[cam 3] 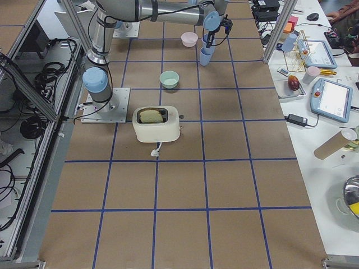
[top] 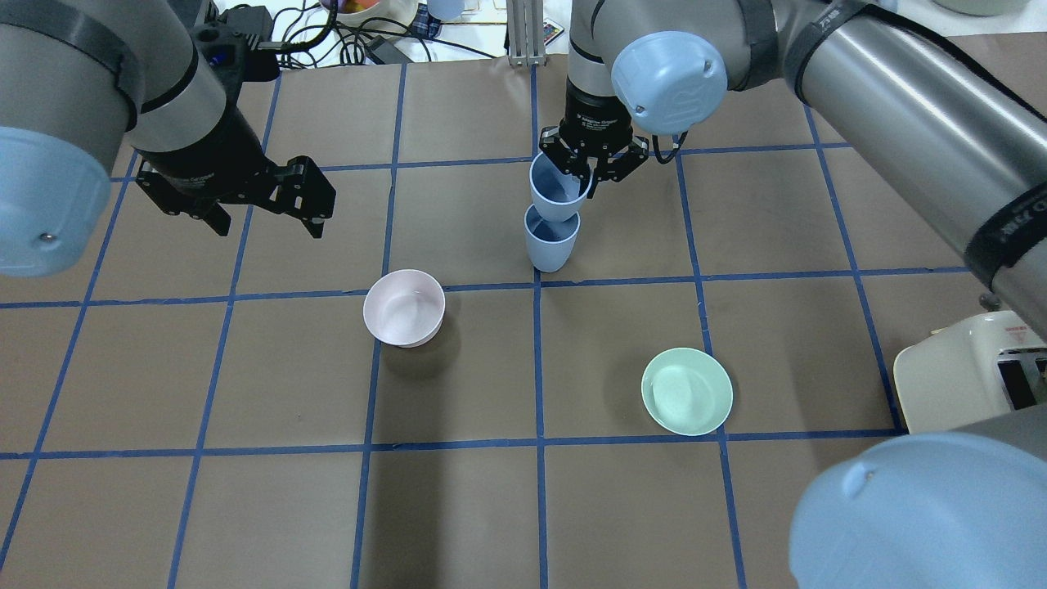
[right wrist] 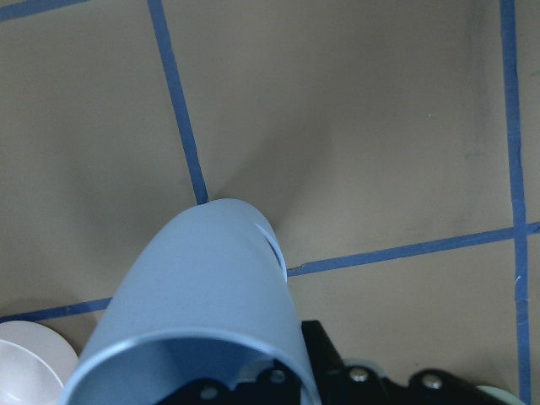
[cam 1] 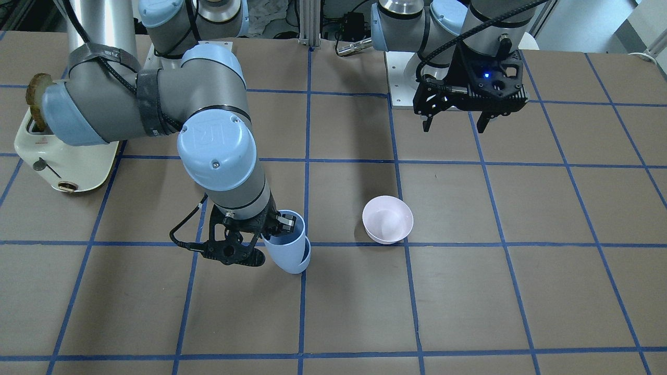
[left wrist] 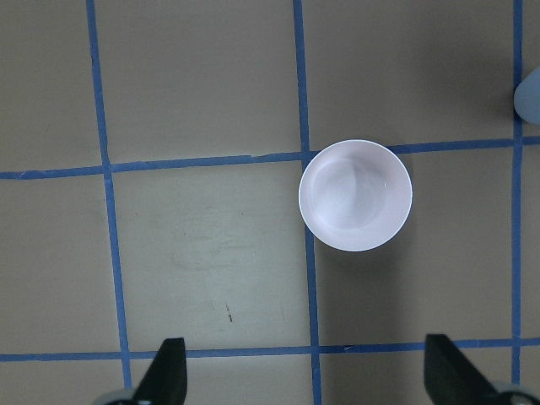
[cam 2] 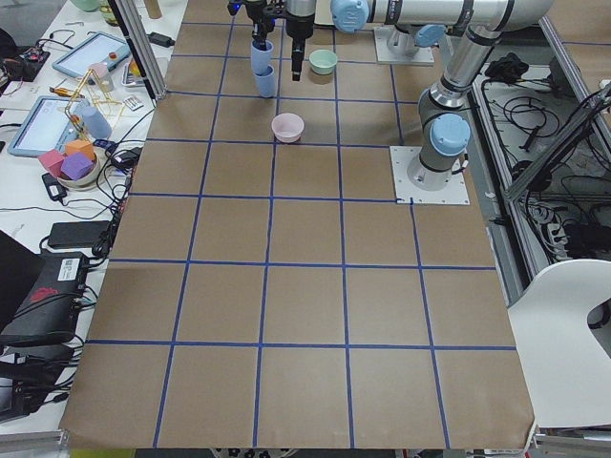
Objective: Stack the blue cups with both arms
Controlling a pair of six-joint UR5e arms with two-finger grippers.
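Observation:
Two pale blue cups stand near the table's middle. The lower blue cup (top: 552, 244) (cam 1: 302, 260) stands on the table. The upper blue cup (top: 559, 188) (cam 1: 285, 240) is tilted, with its base inside the lower cup's mouth. My right gripper (top: 582, 173) (cam 1: 271, 237) is shut on the upper cup's rim, one finger inside and one outside. The upper cup is large in the lower part of the right wrist view (right wrist: 202, 312). My left gripper (top: 266, 209) (cam 1: 453, 125) is open and empty, held above the table away from the cups, with its fingertips (left wrist: 169, 371) wide apart.
A pale pink bowl (top: 404, 307) (left wrist: 355, 194) sits below and ahead of the left gripper. A mint-green bowl (top: 686, 391) sits nearer the robot on the right side. A cream toaster (cam 1: 62, 156) (top: 973, 372) stands at the right arm's side of the table.

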